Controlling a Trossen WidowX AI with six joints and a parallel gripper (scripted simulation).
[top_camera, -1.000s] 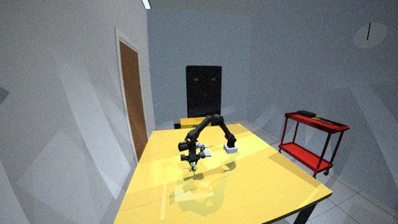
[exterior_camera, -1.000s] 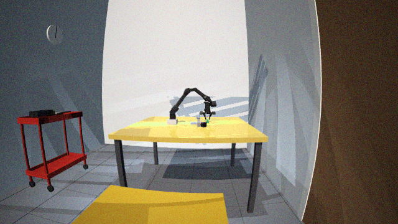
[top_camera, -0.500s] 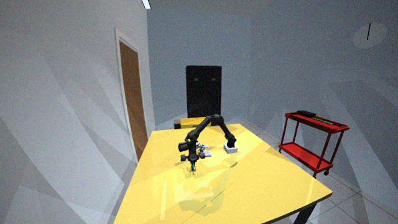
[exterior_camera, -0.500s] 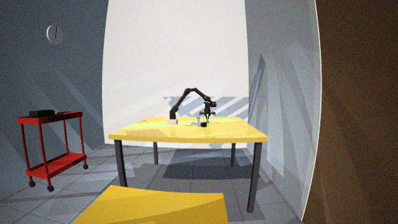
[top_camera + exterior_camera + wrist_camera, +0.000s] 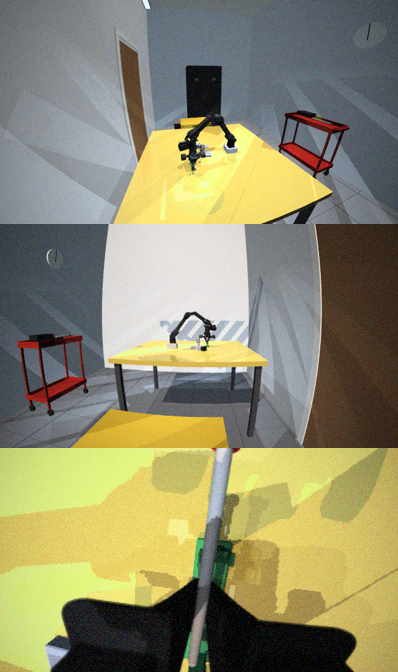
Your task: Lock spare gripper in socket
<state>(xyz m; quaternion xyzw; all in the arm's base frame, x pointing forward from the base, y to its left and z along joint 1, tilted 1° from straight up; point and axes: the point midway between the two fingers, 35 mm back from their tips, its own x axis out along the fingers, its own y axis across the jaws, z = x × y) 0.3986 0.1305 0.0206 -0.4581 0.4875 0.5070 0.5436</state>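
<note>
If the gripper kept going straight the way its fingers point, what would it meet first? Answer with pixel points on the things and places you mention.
Probably the green holder point(image 5: 199, 559) point(image 5: 192, 167) point(image 5: 207, 345) beneath the pin point(image 5: 215, 503); how much gap remains is unclear.

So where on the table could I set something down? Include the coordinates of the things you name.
In the top view, the table point(image 5: 264, 186) point(image 5: 186, 358) point(image 5: 50, 538) has room between the white base point(image 5: 230, 149) point(image 5: 172, 346) and its near right corner. It's crowded around the green holder point(image 5: 192, 166) point(image 5: 207, 345) point(image 5: 200, 563), pale block point(image 5: 208, 154) point(image 5: 193, 348) point(image 5: 57, 649) and gripper point(image 5: 193, 162) point(image 5: 207, 343) point(image 5: 202, 584), which is shut on the red-tipped rod point(image 5: 195, 169) point(image 5: 215, 508).
</note>
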